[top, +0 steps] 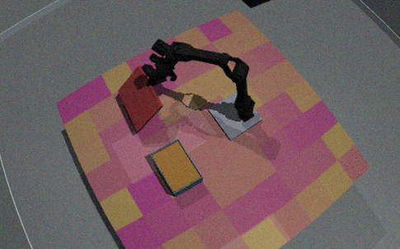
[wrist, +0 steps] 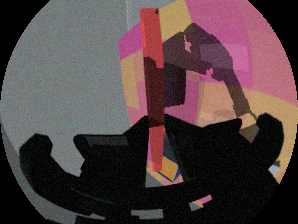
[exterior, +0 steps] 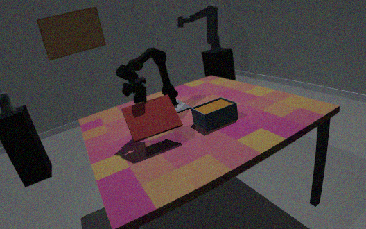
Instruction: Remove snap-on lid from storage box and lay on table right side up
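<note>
The red lid is off the box, tilted steeply and held in the air above the table. Its shadow lies apart below it in the exterior view. My gripper is shut on the lid near its upper edge; in the wrist view the lid runs edge-on between the fingers. The dark blue-grey storage box stands upright and open, with an orange inside showing. Whether the lid touches the table is hidden in the top view.
A light grey plate lies under the arm's base. The lid is near the table's left side in the top view. Another arm on a black pedestal and a further black pedestal stand beyond the table.
</note>
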